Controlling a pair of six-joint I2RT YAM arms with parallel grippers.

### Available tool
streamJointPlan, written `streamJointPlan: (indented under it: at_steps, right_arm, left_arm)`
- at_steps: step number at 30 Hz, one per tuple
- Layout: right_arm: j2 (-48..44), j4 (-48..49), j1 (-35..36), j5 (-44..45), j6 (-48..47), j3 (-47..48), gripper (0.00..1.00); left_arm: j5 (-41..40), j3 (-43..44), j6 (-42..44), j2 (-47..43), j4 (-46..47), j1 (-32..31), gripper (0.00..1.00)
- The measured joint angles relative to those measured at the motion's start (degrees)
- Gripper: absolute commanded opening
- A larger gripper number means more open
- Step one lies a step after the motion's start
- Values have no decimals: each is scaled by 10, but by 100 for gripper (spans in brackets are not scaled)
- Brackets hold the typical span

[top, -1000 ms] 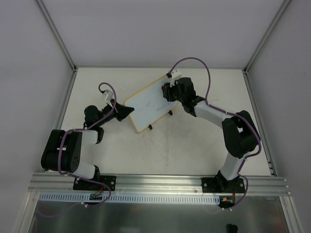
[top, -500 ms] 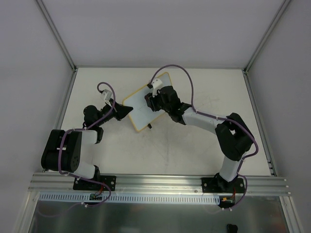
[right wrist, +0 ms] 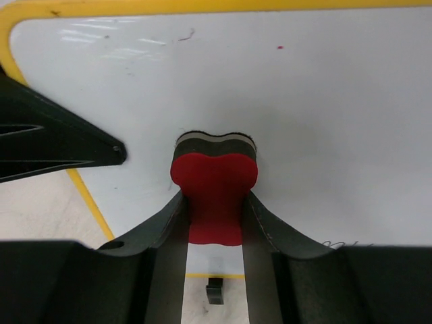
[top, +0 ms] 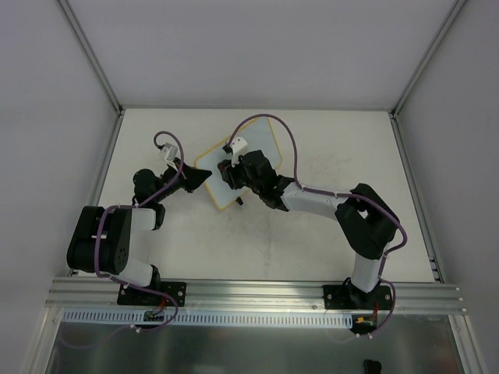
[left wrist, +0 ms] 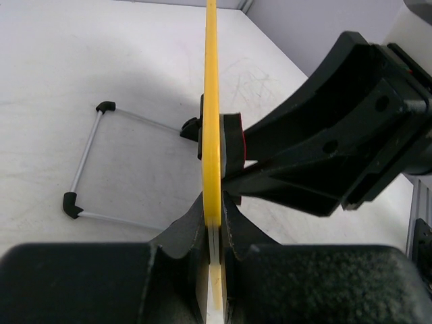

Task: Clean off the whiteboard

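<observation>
Red eraser (right wrist: 214, 196), pinched in the right fingers (right wrist: 160, 266), presses the whiteboard (right wrist: 324, 101); left fingers (left wrist: 179, 236) clamp its edge.

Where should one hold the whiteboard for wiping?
At its thin yellow edge, coming from the left side. The whiteboard is flat and thin, so the left end effector closes across its thickness there, leaving the face free for the eraser.

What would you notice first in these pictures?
The red eraser pops out first, pinched in the right gripper and pressed against the whiteboard in the middle of the table. The left gripper clamps the board's yellow edge from the side.
</observation>
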Motion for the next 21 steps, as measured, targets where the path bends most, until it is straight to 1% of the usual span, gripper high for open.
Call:
streamJointPlan:
  at_steps: [8, 12, 15, 17, 21]
  right_arm:
    - [8, 14, 42, 24, 7, -4, 0]
    - [8, 18, 44, 35, 7, -7, 0]
    - [8, 18, 35, 25, 13, -7, 0]
    - [8, 18, 17, -8, 24, -7, 0]
    - [9, 17, -39, -61, 41, -7, 0]
  left_arm:
    - [-5, 0, 0, 0, 1, 0, 0]
    - [-4, 0, 0, 0, 2, 0, 0]
    - [-5, 0, 0, 0, 1, 0, 0]
    - [-7, 0, 0, 1, 1, 0, 0]
    - [-9, 4, -1, 5, 2, 0, 0]
